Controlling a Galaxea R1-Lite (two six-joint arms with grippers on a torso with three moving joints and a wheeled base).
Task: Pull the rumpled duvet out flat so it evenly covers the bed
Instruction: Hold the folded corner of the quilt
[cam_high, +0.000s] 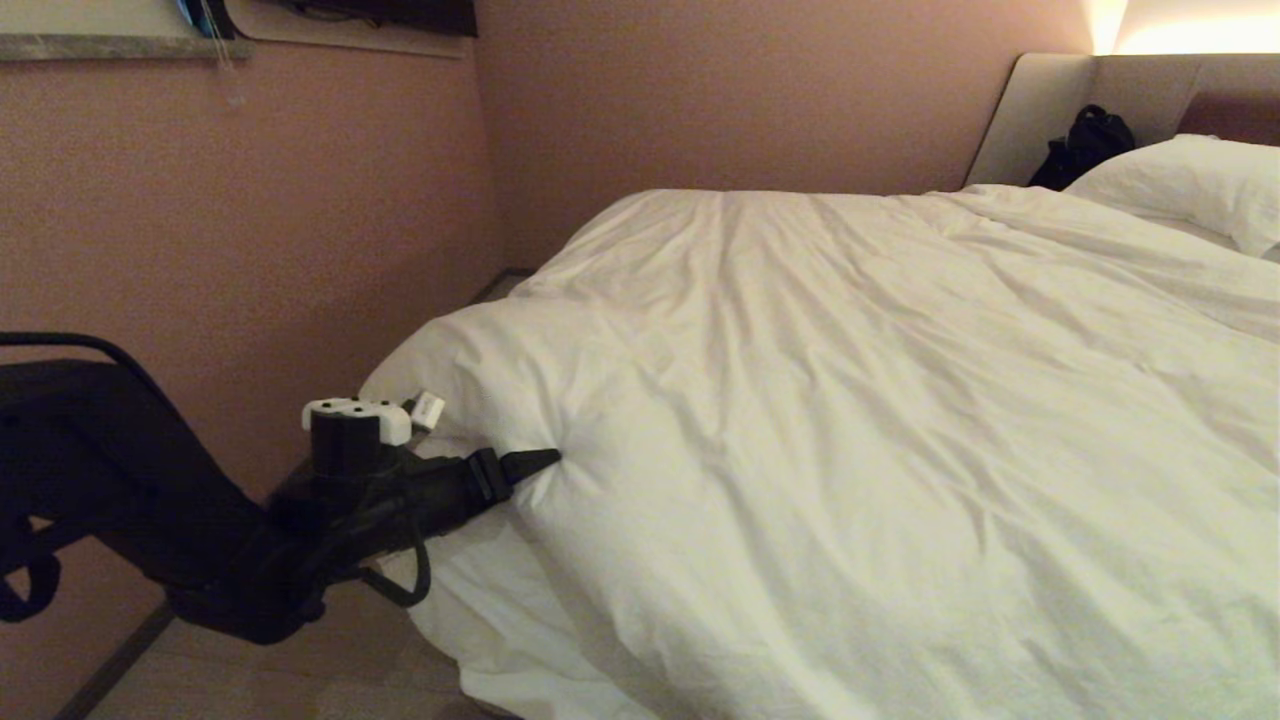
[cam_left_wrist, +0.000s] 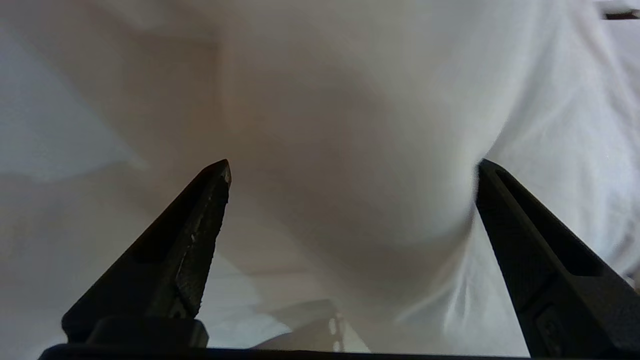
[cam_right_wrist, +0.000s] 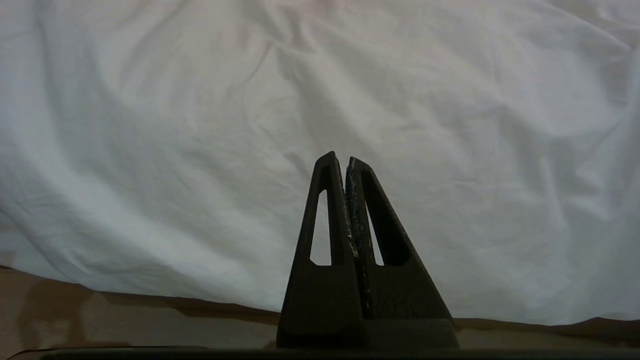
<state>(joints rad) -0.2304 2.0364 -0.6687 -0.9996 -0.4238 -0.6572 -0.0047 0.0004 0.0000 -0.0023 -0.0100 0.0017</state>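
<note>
The white, wrinkled duvet (cam_high: 850, 400) lies spread over the bed (cam_high: 1045, 110), up to the pillow end. Its near left corner bulges over the bed's edge. My left gripper (cam_high: 540, 462) is at that corner, open, its tip pressed into the puffy fabric. In the left wrist view a rounded fold of duvet (cam_left_wrist: 350, 125) sits between the wide-apart fingers (cam_left_wrist: 200, 240) of the left gripper (cam_left_wrist: 355, 165), which are not closed on it. My right gripper (cam_right_wrist: 345, 159) is shut and empty, facing the duvet's hanging side (cam_right_wrist: 200, 125); it is outside the head view.
A pink wall (cam_high: 250, 250) runs close along the bed's left side, leaving a narrow strip of floor (cam_high: 300, 680). A white pillow (cam_high: 1190, 180) and a black bag (cam_high: 1085, 145) lie by the headboard. White fabric (cam_high: 500, 620) hangs below the left gripper.
</note>
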